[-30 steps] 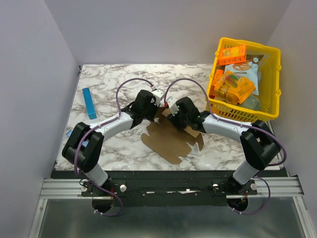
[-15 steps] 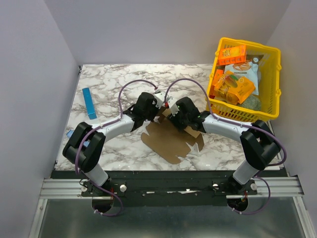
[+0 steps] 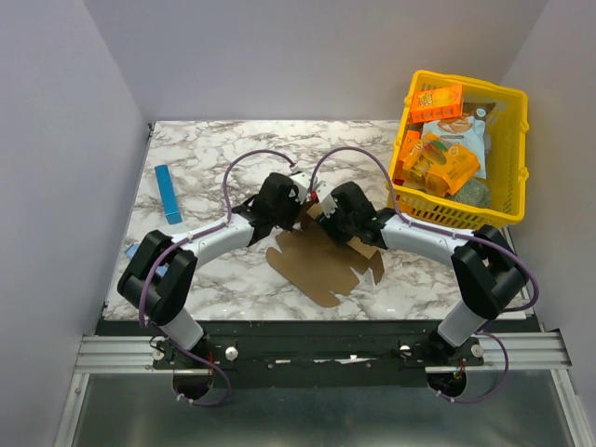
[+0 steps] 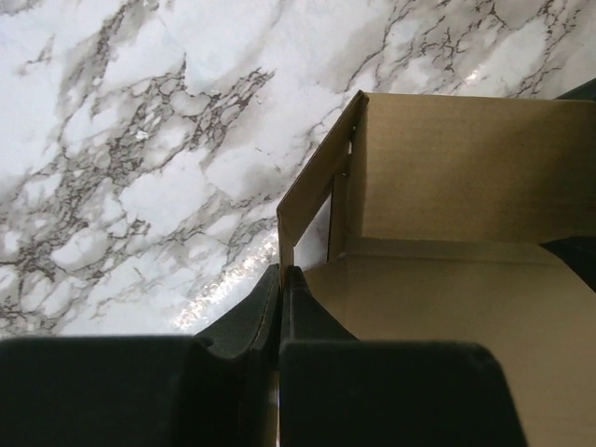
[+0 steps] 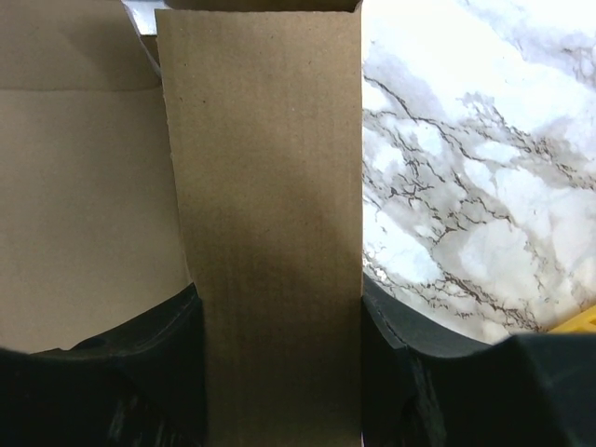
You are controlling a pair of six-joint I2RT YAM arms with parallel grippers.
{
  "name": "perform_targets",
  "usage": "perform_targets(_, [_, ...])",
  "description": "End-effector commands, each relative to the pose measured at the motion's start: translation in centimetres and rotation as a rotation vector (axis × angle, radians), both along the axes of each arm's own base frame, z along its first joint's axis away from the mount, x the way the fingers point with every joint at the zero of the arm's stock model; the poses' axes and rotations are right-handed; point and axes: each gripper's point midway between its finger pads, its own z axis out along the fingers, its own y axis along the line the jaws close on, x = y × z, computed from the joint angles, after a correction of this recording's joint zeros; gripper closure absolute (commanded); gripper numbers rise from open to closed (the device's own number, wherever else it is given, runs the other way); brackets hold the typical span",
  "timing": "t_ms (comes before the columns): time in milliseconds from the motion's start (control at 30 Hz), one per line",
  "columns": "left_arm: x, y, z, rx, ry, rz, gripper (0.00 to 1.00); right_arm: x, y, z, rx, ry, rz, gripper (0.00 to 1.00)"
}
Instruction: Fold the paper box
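Note:
The paper box [image 3: 321, 265] is a brown die-cut cardboard sheet lying on the marble table in front of both arms, with its far end folded up. My left gripper [image 3: 294, 210] is at the far left corner of the box. In the left wrist view it [image 4: 281, 273] is shut on the thin edge of an upright side flap [image 4: 312, 191]. My right gripper [image 3: 323, 210] is at the far end, right beside the left one. In the right wrist view its fingers [image 5: 163, 331] sit against both sides of a raised cardboard panel [image 5: 265, 186].
A yellow basket [image 3: 518, 102] with orange snack boxes [image 3: 438, 101] and bags stands at the back right. A slim blue bar [image 3: 168, 193] lies at the left. A small blue object [image 3: 131, 250] lies at the table's left edge. Grey walls enclose the table.
My left gripper has moved a little right, closer to the right gripper, and the box's near part has shifted slightly. The right arm has hardly moved.

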Motion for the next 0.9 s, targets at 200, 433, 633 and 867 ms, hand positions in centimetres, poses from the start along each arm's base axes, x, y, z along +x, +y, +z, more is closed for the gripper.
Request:
perform_targets(200, [-4.0, -2.9, -2.3, -0.206, 0.204, 0.000, 0.94, -0.4, -0.1, -0.9, -0.038, 0.019, 0.017, 0.57])
perform_targets(433, [-4.9, -3.7, -2.6, -0.308, 0.211, -0.044, 0.53, -0.6, -0.6, -1.3, -0.056, 0.025, 0.014, 0.58])
perform_targets(633, [-4.5, -3.7, -2.1, -0.399, 0.193, -0.066, 0.31, -0.9, -0.9, -1.4, -0.060, 0.025, 0.008, 0.58])
perform_targets(867, [-4.0, -2.3, -0.8, -0.468, 0.137, -0.054, 0.03, -0.9, -0.9, -1.4, -0.060, 0.024, 0.009, 0.58])
